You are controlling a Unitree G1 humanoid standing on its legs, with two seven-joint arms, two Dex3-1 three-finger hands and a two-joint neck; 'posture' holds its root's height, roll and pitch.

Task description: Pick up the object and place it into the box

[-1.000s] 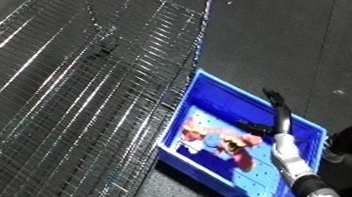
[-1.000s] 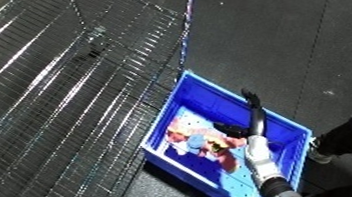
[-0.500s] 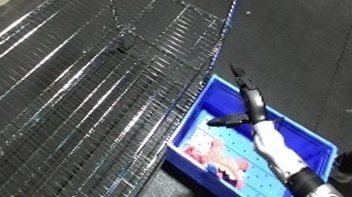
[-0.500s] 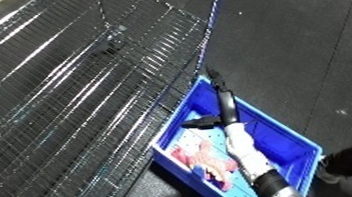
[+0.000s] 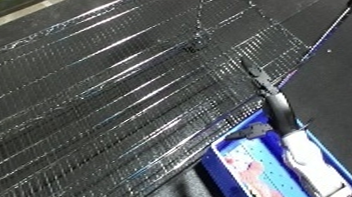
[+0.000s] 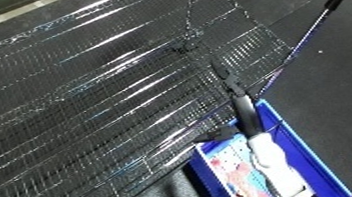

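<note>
At the lower right stands the blue bin [image 5: 214, 160], with pink and white packets [image 5: 248, 167] lying inside it. My right hand [image 5: 278, 108] reaches out from its white forearm [image 5: 306, 157] over the bin's far end. Its black fingers [image 6: 227, 85] are straight and point up across the edge of the wire mesh surface [image 5: 110, 101], and the thumb sticks out to the left. The hand is open and holds nothing. My left hand shows in neither view.
The wire mesh surface fills the left and middle of both views. A thin metal rod [image 6: 318, 19] runs diagonally at the upper right over dark floor [image 5: 349, 79]. A pale floor stripe [image 5: 24, 12] shows at the top left.
The camera has swung, pushing the bin to the lower right. My right hand has risen from the bin's contents and stretched forward past the bin's far end over the mesh edge.
</note>
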